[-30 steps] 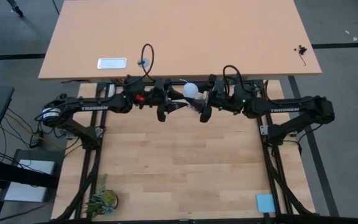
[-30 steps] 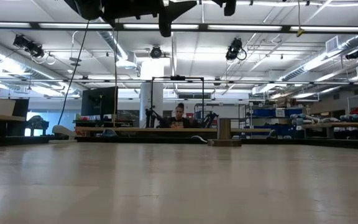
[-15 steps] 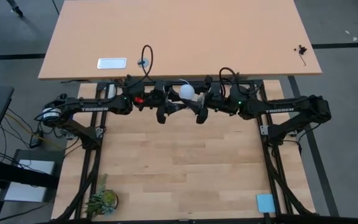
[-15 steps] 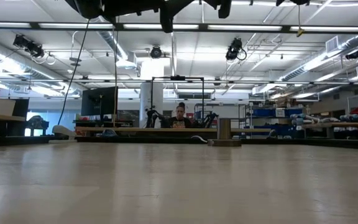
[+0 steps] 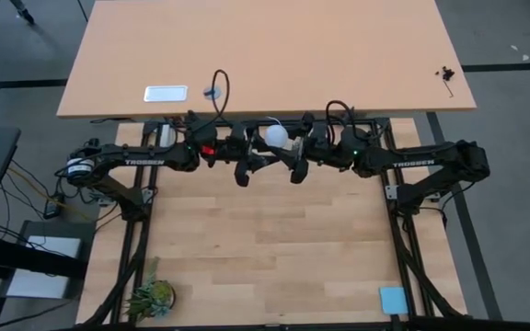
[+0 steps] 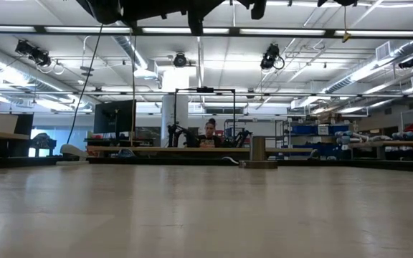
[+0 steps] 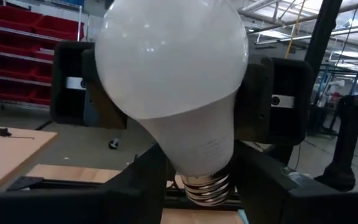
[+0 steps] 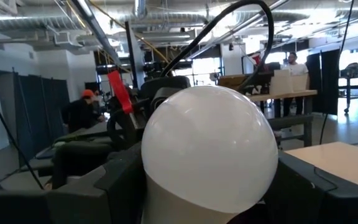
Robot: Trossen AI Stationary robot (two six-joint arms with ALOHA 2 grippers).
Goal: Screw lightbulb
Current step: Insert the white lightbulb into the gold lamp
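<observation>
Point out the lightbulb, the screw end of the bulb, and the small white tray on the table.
lightbulb (image 5: 276, 136), high view, on its white dome between the two arms.
screw end (image 7: 207, 186), left wrist view, on its metal threads.
white tray (image 5: 166, 93), high view, on its flat middle.

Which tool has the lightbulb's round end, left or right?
The right tool, clamped around the lightbulb's white globe; the left tool meets its threaded base instead.
</observation>
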